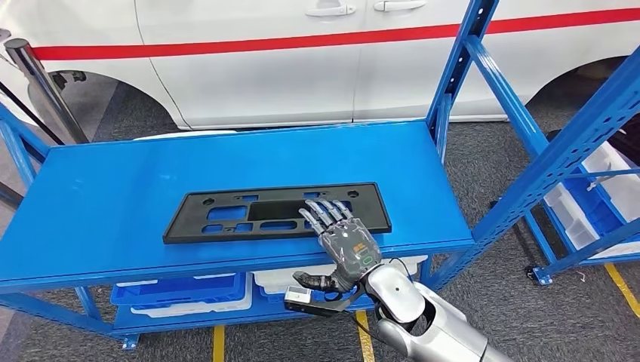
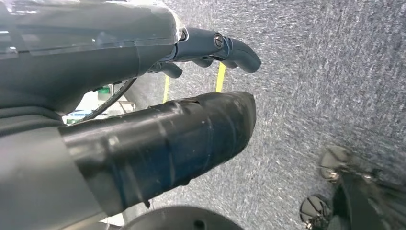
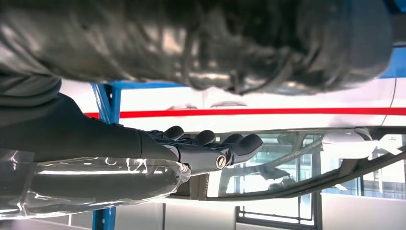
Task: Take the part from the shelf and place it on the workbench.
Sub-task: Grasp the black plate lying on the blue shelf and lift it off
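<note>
Currently the left hand [image 2: 210, 50] is seen in its wrist view hanging over grey carpet, its fingers extended with nothing between them. Further right, the black part [image 1: 276, 211] lies flat on the blue shelf [image 1: 98, 204], lengthwise and near the front edge. It is a long, thin plate pierced by several rectangular cut-outs, and is judged to be light, fairly stiff plastic that may flex when lifted at one end, with a smooth face that could slip. The right hand [image 1: 343, 237] is held over the plate's right portion, fingers extended and spread, well above it; nothing is grasped. A hold at the front long edge or through a cut-out is judged most secure.
</note>
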You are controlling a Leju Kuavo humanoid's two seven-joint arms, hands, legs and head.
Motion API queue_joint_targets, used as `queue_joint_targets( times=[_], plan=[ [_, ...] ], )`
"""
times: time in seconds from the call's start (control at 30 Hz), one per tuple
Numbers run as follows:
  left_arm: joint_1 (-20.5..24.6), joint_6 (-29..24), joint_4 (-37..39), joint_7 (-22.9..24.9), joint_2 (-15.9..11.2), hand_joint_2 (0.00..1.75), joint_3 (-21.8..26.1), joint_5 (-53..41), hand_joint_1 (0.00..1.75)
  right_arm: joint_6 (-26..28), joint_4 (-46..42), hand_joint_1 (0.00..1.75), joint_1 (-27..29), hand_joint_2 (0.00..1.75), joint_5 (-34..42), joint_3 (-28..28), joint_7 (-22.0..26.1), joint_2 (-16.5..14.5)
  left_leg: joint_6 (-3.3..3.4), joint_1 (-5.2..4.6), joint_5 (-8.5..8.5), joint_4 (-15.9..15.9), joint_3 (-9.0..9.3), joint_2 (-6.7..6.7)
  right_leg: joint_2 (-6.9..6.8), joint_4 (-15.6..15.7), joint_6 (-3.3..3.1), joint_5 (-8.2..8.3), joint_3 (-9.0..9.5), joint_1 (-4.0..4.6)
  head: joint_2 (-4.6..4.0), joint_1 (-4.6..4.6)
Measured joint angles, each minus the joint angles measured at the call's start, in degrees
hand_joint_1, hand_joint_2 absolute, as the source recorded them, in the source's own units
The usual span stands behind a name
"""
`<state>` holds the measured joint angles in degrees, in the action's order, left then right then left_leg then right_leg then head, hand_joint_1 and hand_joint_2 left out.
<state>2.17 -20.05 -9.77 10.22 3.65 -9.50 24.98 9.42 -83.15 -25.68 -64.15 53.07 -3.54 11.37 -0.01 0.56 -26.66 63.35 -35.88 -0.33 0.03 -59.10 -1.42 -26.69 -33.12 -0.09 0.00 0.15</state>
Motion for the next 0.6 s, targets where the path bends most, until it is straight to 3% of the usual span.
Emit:
queue_joint_targets(
  times=[0.07, 0.2, 0.23, 0.33, 0.37, 0.4, 0.43, 0.5, 0.53, 0.6],
  plan=[
    [0.06, 0.02, 0.0, -0.03, -0.07, 0.0, 0.01, 0.0, 0.0, -0.01, 0.11, 0.0, -0.38, 0.0, 0.2, 0.06, 0.08, 0.0, 0.46, -0.17, 0.85, -3.9, 1.76, -0.06, 0.03, -0.23, 0.48, -0.15, -0.17, 0.17, 0.0, 0.01],
    [0.09, 0.01, 0.0, -0.06, -0.07, 0.0, -0.01, 0.0, 0.0, -0.02, 0.17, 0.0, -0.79, 0.0, 0.33, 0.19, 0.25, -0.01, 1.65, -0.06, 1.1, -4.63, 2.05, -0.1, 0.04, -1.22, 1.68, -0.99, -0.55, 0.08, 0.0, 0.02],
    [0.09, 0.02, 0.0, -0.06, -0.1, 0.0, -0.01, 0.0, 0.0, -0.02, 0.18, 0.0, -0.91, 0.0, 0.33, 0.2, 0.26, 0.0, 1.94, 0.04, 1.21, -4.83, 2.14, -0.04, 0.04, -3.17, 1.97, -2.25, -1.41, -0.02, 0.0, 0.03],
    [0.09, 0.03, 0.0, -0.06, -0.17, 0.0, -0.01, 0.0, 0.0, -0.02, 0.36, 0.0, -1.05, 0.0, 0.37, 0.27, 0.29, 0.0, 2.27, 0.0, 1.19, -4.89, 2.11, 0.07, 0.02, -13.64, 2.58, -7.13, -6.42, -0.39, 0.0, 0.02],
    [0.09, 0.03, 0.0, -0.06, -0.17, 0.0, -0.01, 0.0, 0.0, -0.02, 0.48, 0.0, -1.02, 0.0, 0.39, 0.33, 0.3, 0.0, 2.29, -0.01, 1.17, -4.87, 2.11, 0.05, 0.02, -15.77, 2.69, -7.48, -7.53, -0.48, 0.0, 0.03],
    [0.1, 0.03, 0.0, -0.06, -0.17, 0.0, -0.01, 0.0, 0.0, -0.02, 0.57, 0.0, -1.02, 0.0, 0.41, 0.39, 0.33, 0.0, 2.27, -0.01, 1.15, -4.86, 2.15, 0.02, 0.02, -15.76, 2.72, -6.68, -7.65, -0.56, 0.0, 0.03],
    [0.1, 0.03, 0.0, -0.06, -0.16, 0.0, -0.01, 0.0, 0.0, -0.03, 0.62, 0.0, -1.05, 0.0, 0.43, 0.43, 0.38, 0.0, 2.23, 0.0, 1.11, -4.85, 2.24, -0.01, 0.01, -13.46, 2.67, -4.9, -6.64, -0.63, 0.0, 0.03],
    [0.1, 0.03, 0.0, -0.06, -0.15, 0.0, -0.01, 0.0, 0.0, -0.11, 0.64, 0.0, -1.23, 0.0, 0.58, 0.51, 0.61, 0.0, 1.97, -0.08, 0.97, -4.81, 2.4, -0.05, 0.0, -5.53, 2.37, -1.06, -2.96, -0.61, 0.0, 0.03],
    [0.1, 0.03, 0.0, -0.07, -0.16, 0.0, -0.01, 0.0, 0.0, -0.21, 0.64, 0.0, -1.37, 0.0, 0.7, 0.55, 0.75, 0.0, 1.75, -0.17, 0.93, -4.77, 2.38, -0.06, 0.02, -2.41, 2.16, 0.0, -1.56, -0.49, 0.0, 0.03],
    [0.11, 0.04, 0.0, -0.09, -0.17, 0.0, -0.01, 0.0, 0.0, -0.6, 0.66, 0.0, -1.61, 0.0, 1.21, 0.61, 0.99, 0.02, 1.22, -0.33, 0.97, -4.79, 2.24, -0.05, 0.08, -0.19, 1.79, 0.2, -0.75, -0.19, 0.0, 0.01]
  ],
)
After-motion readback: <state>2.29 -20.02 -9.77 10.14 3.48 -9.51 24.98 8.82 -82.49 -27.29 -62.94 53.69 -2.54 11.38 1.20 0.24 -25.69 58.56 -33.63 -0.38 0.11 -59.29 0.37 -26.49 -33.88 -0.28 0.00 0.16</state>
